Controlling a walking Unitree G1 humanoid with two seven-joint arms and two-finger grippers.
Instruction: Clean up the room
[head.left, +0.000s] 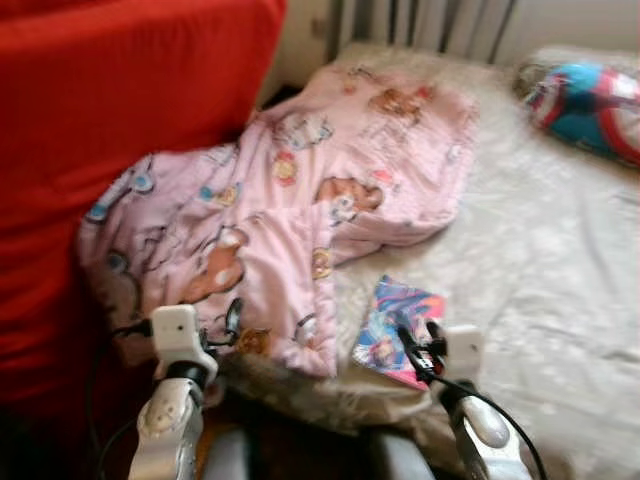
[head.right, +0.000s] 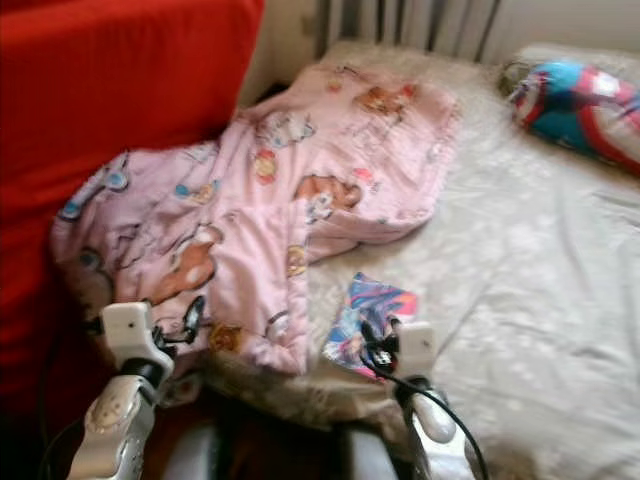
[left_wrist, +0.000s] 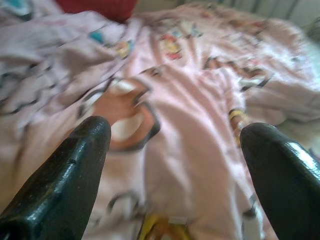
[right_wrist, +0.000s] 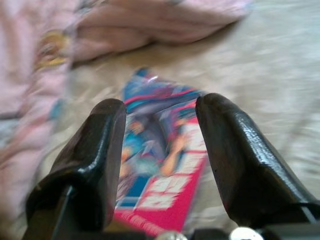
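bed with a pale cream bedspread (head.left: 560, 280) is seen across the centre and right of the frame. a crumpled pink blanket printed with cartoon bears (head.left: 290, 200) is spread over the upper centre and left, against a red upholstered surface (head.left: 110, 110) at upper left. a thin glossy comic book with a blue and pink cover (head.left: 398, 330) is laid flat at lower centre, just beside the blanket's lower corner. a blue, red and white round cushion (head.left: 590, 105) is noted at upper right.

right gripper (right_wrist: 160, 150) is held spread apart, nothing between its fingers, directly over the near edge of the comic; the book's long axis is judged to run away from it, slightly slanted. left gripper (left_wrist: 175, 165) is spread wide, unloaded, above the blanket. the right arm is clearly nearer the comic.

white lettering on the cover's red band is blurred; it cannot be read.
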